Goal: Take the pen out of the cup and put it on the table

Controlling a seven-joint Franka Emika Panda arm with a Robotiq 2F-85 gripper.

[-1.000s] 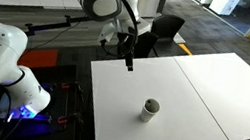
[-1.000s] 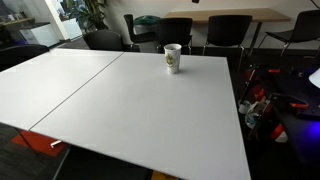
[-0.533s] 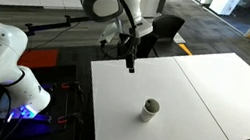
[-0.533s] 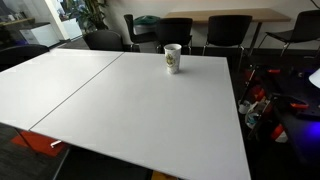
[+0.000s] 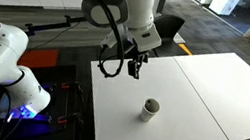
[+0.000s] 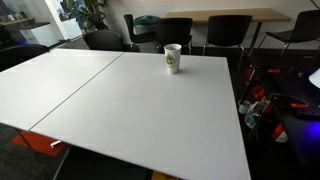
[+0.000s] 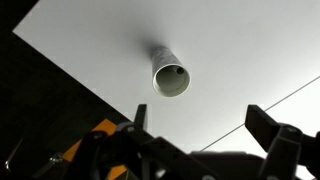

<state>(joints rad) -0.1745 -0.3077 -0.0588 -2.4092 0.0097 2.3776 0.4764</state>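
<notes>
The small pale cup stands upright on the white table, near its front left part. It also shows in the other exterior view and in the wrist view, where its inside is pale grey with a small dark spot. I cannot make out the pen in any view. My gripper hangs above the table, up and to the left of the cup and apart from it. In the wrist view the gripper is open and empty, with its fingers below the cup.
A thin dark seam crosses the table. The table's edge runs to the left of and below the cup in the wrist view. Black chairs stand behind the table. The robot's white base and cables sit left of the table.
The arm has swung further over the table and the gripper has shifted slightly right and down, toward the cup. The cup has not moved.
</notes>
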